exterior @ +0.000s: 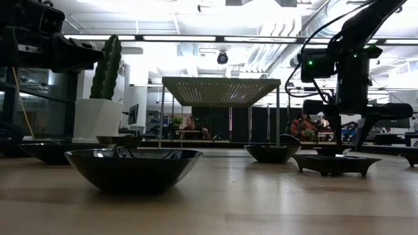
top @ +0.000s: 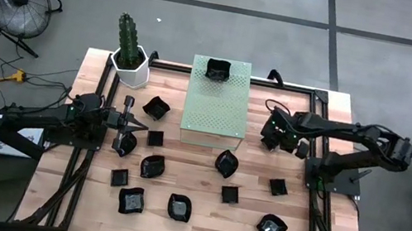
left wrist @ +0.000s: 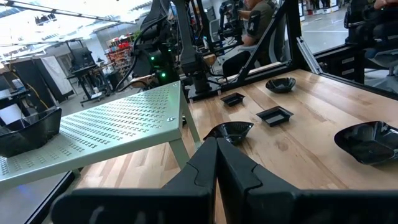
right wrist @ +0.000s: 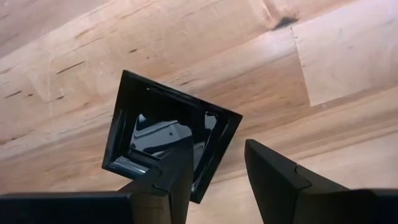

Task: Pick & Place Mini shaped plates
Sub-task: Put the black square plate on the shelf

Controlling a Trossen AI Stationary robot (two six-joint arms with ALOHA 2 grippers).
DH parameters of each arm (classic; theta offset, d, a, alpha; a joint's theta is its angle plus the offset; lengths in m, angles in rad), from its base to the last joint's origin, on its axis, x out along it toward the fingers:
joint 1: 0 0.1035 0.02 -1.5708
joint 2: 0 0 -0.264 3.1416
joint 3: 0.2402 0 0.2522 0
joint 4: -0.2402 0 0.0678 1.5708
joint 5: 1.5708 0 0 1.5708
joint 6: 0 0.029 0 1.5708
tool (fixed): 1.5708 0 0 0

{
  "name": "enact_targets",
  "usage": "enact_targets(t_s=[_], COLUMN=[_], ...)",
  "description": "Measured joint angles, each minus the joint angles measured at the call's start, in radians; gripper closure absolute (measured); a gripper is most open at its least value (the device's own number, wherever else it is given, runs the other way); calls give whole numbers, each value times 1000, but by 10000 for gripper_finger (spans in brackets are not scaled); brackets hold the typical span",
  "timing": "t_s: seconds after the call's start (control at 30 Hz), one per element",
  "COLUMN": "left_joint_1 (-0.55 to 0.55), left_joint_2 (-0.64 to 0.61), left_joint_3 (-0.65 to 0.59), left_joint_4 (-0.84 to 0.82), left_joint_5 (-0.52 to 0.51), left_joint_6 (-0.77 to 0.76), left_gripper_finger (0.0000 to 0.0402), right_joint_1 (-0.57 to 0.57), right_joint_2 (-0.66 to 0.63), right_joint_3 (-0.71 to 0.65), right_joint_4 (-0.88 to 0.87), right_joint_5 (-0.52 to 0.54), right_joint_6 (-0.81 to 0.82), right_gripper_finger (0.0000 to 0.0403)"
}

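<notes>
Both arms are showing as dark, matte black, built of slim jointed links. The right arm (top: 353,140) is carrying black cables looping along its links, and a small green light is glowing on its wrist housing. The left arm (top: 38,114) is wearing the same black finish. The right fingers (right wrist: 273,180) are appearing as flat, angular black plates; the left fingers (left wrist: 217,168) are tapering to a narrow point.

Glossy black plates (top: 151,165) lie on the pale wooden desk (top: 196,227); the block (top: 216,109) is pale green, dotted with holes.
</notes>
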Motion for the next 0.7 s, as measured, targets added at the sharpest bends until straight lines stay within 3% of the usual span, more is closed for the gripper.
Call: enact_targets(t_s=[0.37, 0.7], left_joint_1=[0, 0], left_joint_2=[0, 0], left_joint_3=[0, 0], left_joint_4=[0, 0], left_joint_5=[0, 0], left_joint_6=[0, 0], left_gripper_finger=[399, 399], right_joint_1=[1, 1], right_joint_2=[0, 0], right_joint_3=[0, 0], right_joint_4=[1, 1], right_joint_5=[-5, 0], right_joint_6=[146, 157], right_gripper_finger=[288, 326])
